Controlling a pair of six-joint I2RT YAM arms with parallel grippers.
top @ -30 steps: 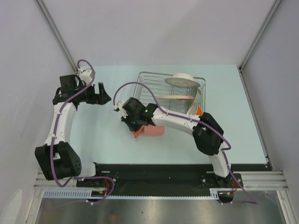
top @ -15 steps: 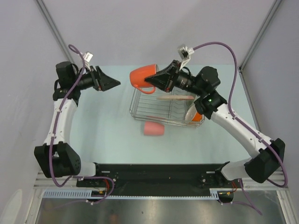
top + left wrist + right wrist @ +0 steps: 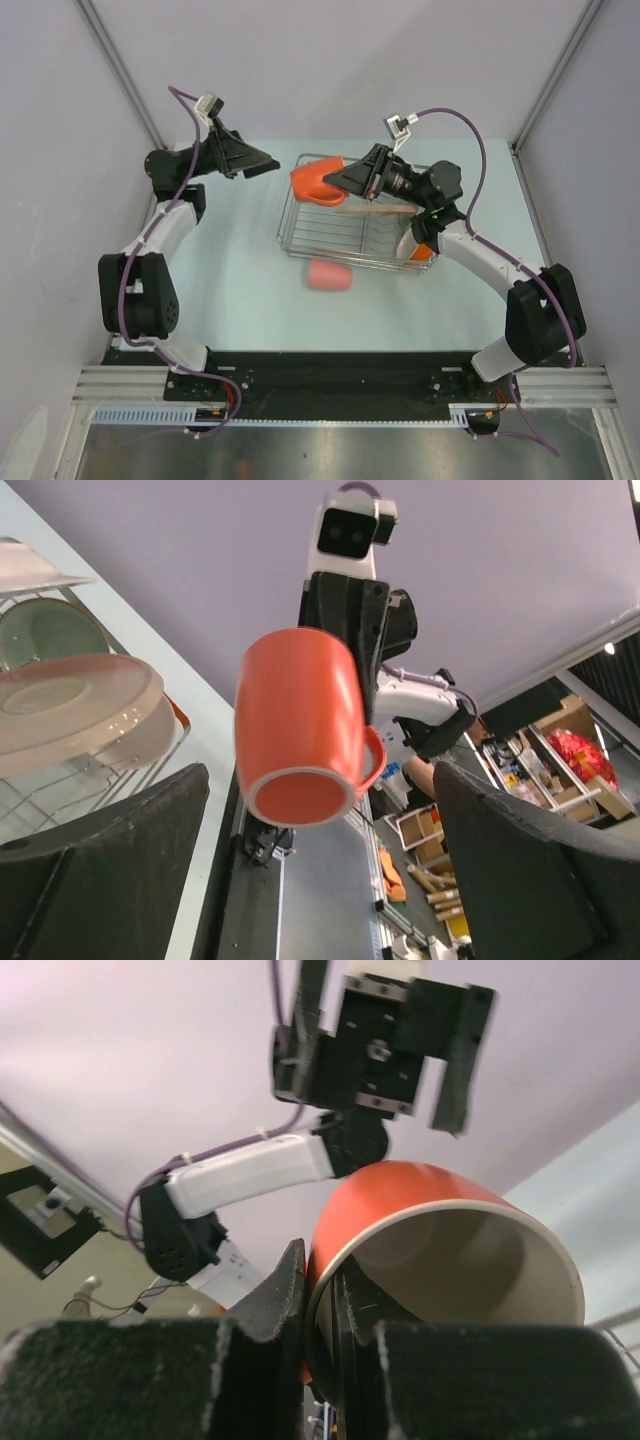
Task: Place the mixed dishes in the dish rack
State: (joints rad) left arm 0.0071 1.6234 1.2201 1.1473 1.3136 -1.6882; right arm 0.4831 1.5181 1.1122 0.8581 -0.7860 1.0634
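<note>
- One hand moving toward the orange cup from the left: the left gripper (image 3: 258, 165) is raised over the far side of the table (image 3: 230, 290). Its jaws are spread as wide as they go with nothing between them. It points toward the rack and is close to the base of the orange cup.
- Orange cup (image 3: 312, 182): in the air over the far left corner of the dish rack (image 3: 310, 228). It is tipped on its side, base toward the left arm, and touches no wire. Judged to be the step in hand, not yet placed.
- Pink tumbler (image 3: 330, 275): lying on its side on the table, just outside the rack's near rim. Not loaded, and likely the next piece to fetch.
- Right gripper (image 3: 338, 181): closed almost fully on the cup's wall at the rim, one finger inside the mouth and one outside, as its own wrist view shows.
- Dish rack, left part: bare wire below the cup, so there is room to set it down.
- Pink plate (image 3: 375, 208): in the rack near the middle, standing on edge. Loaded.
- Pale green bowl (image 3: 45, 630) and large whitish plate (image 3: 30, 565): seen from the left wrist view behind the pink plate, inside the rack. Loaded. The right arm hides them from above.
- White piece with orange beside it (image 3: 418, 243): at the rack's near right corner, inside. Whether it is the mug or a bowl cannot be told, so one small white item is unaccounted for.
</note>
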